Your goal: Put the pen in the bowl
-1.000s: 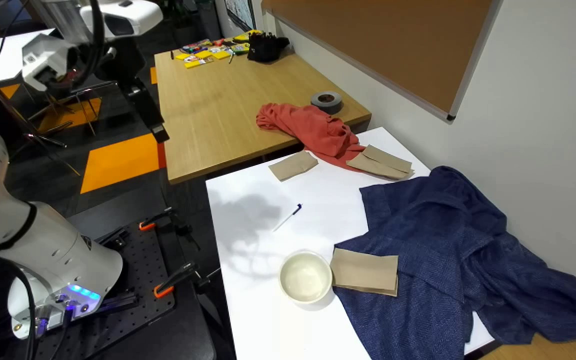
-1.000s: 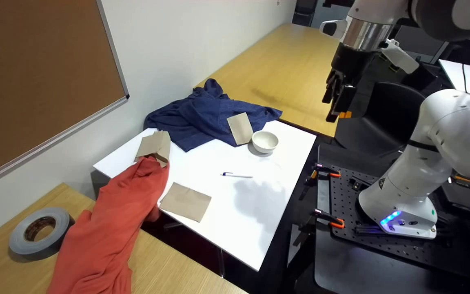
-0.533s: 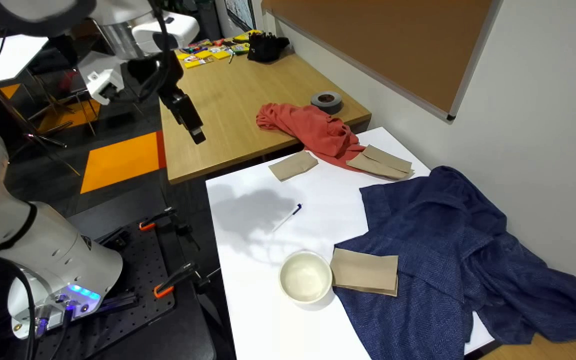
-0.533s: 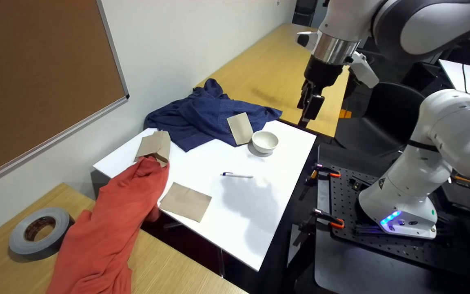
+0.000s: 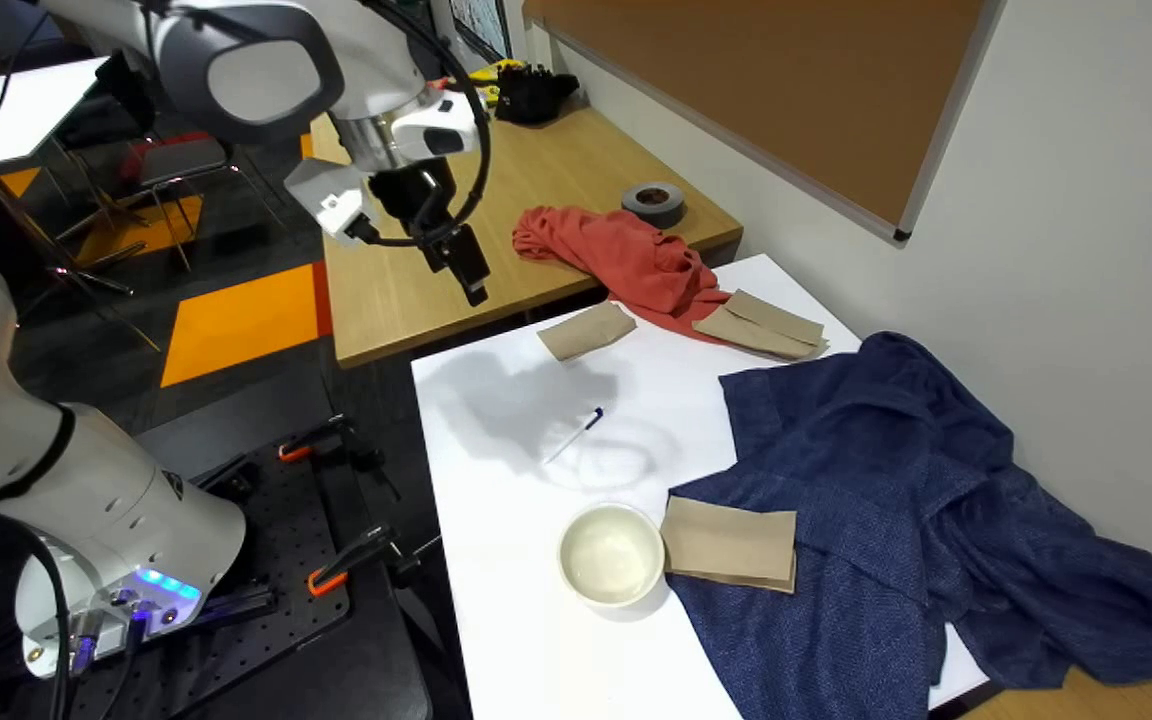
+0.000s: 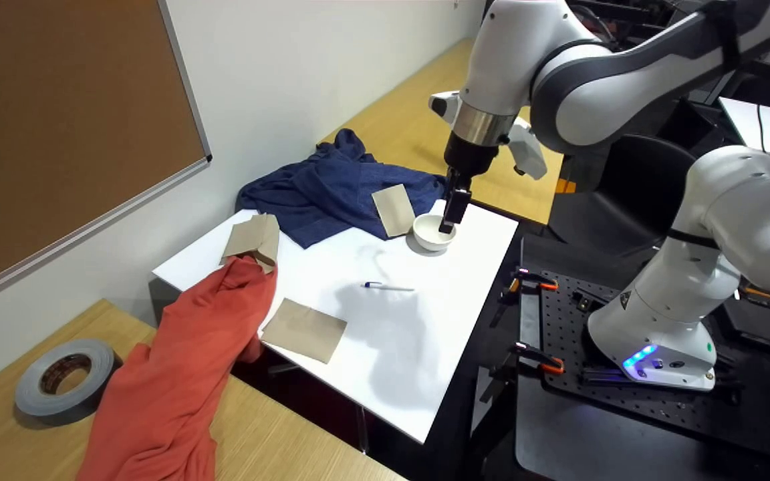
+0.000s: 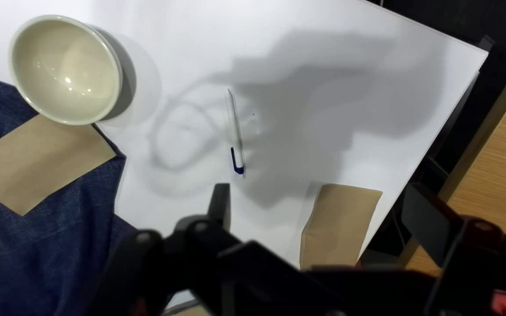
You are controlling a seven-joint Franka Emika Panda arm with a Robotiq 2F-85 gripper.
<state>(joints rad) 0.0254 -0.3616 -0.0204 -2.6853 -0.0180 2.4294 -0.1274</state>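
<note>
The pen is a thin white stick with a dark blue clip end. It lies on the white table in both exterior views [image 5: 573, 436] [image 6: 390, 288] and in the wrist view [image 7: 236, 131]. The round cream-white bowl stands upright and empty on the table, in both exterior views [image 5: 612, 556] [image 6: 429, 235] and the wrist view [image 7: 65, 72]. My gripper [image 5: 476, 293] hangs above table height, apart from both; in an exterior view [image 6: 448, 226] its tip overlaps the bowl's rim. In the wrist view the gripper [image 7: 321, 206] is wide open with nothing between the fingers.
Brown paper pieces [image 5: 586, 331] [image 5: 731, 540] lie on the white table [image 5: 526, 640]. A navy cloth [image 5: 846, 500] covers its wall side, touching the paper by the bowl. A red cloth [image 5: 626, 255] and grey tape roll [image 5: 653, 204] lie toward the wooden table [image 5: 416, 230].
My gripper has moved from beside the tables in toward the white table and lower, its shadow now over the pen. The pen, bowl and cloths have not moved.
</note>
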